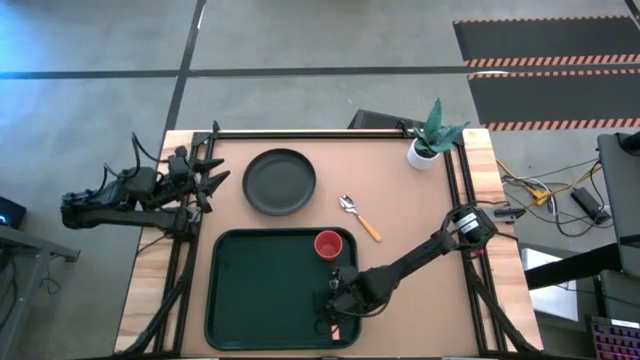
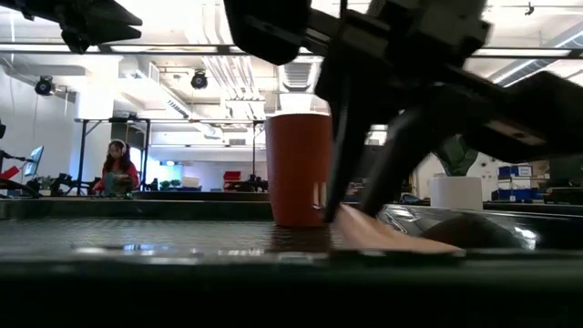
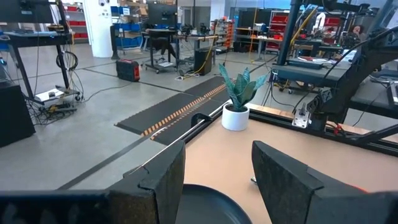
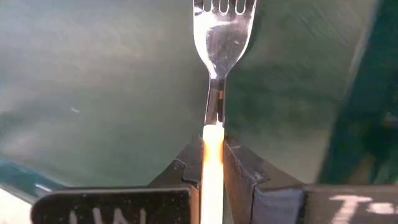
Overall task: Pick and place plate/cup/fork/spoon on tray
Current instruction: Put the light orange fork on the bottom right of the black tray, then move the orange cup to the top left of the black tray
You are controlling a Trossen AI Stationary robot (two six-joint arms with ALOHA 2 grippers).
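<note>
The right gripper (image 4: 213, 163) pinches the fork (image 4: 217, 43) by its orange handle, low over the tray (image 1: 250, 290) near its right rim, tines over the green floor. The cup (image 1: 328, 244) stands just behind it in the tray's corner. The plate (image 1: 279, 181) and the spoon (image 1: 358, 216) lie on the table beyond, with a potted plant (image 1: 430, 140) farther back. The left gripper (image 1: 207, 170) waits open beside the plate.

A light brown desk (image 1: 400, 215) carries the dark green tray (image 1: 250, 290) at its near middle. Beyond the tray lies the round dark plate (image 1: 279, 181), the spoon (image 1: 359, 217) beside it, and a potted plant (image 1: 430, 140) in the far right corner.
</note>
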